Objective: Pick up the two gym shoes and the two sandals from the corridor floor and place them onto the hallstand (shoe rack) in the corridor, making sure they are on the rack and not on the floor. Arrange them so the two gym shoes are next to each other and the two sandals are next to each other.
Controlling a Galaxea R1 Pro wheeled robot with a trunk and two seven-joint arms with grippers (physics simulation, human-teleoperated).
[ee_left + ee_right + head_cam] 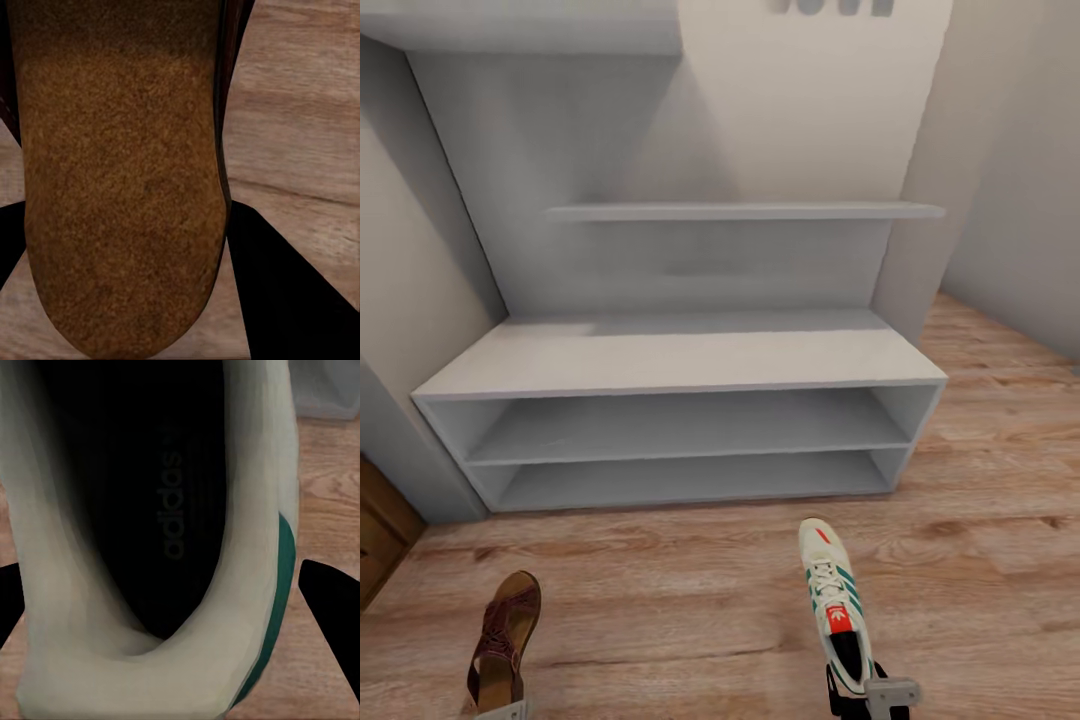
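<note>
Gym shoe [837,606] and sandal [506,640], toes toward hallstand [680,362].

Rack [680,360] ahead, bench top & both low shelves bare. Sandal [505,640] low left, sneaker [838,610] low right, toes twd rack, above wood floor [680,590]. Right gripper [870,695] at sneaker heel.

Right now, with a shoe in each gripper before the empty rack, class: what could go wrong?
1. The brown strappy leather sandal and the white sneaker with green stripes seem gripped only at their heels, so either could tip or slip.
2. The pale grey hallstand's lower shelves are low openings; a long shoe might catch an edge.
</note>
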